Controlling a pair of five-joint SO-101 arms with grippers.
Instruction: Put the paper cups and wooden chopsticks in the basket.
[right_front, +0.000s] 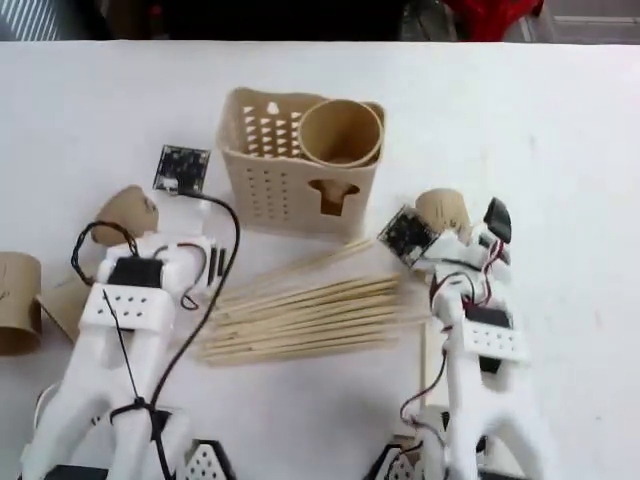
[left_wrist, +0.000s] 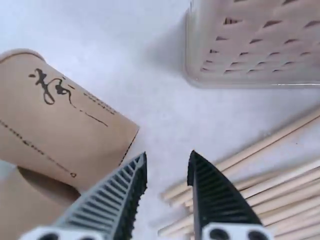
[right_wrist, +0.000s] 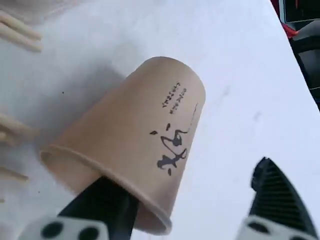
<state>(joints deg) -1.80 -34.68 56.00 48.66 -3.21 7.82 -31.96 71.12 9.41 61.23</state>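
A cream perforated basket (right_front: 290, 180) stands at the back middle with one paper cup (right_front: 340, 132) in it. Wooden chopsticks (right_front: 310, 312) lie piled in front of it, between the arms. My left gripper (right_front: 207, 268) (left_wrist: 167, 160) is open just above the pile's left end, nothing between its fingers. A brown cup (right_front: 125, 212) (left_wrist: 60, 130) lies on its side beside it. My right gripper (right_front: 470, 222) (right_wrist: 195, 175) is open; one finger reaches into the mouth of a tilted cup (right_front: 443, 208) (right_wrist: 135, 145), and the other finger (right_wrist: 272, 192) stands clear of its wall.
Another cup (right_front: 15, 300) lies at the far left edge, with a further brown paper piece (right_front: 62, 300) next to it. The basket's corner (left_wrist: 250, 45) is close ahead of the left gripper. White table (right_front: 560, 150) lies bare to the right.
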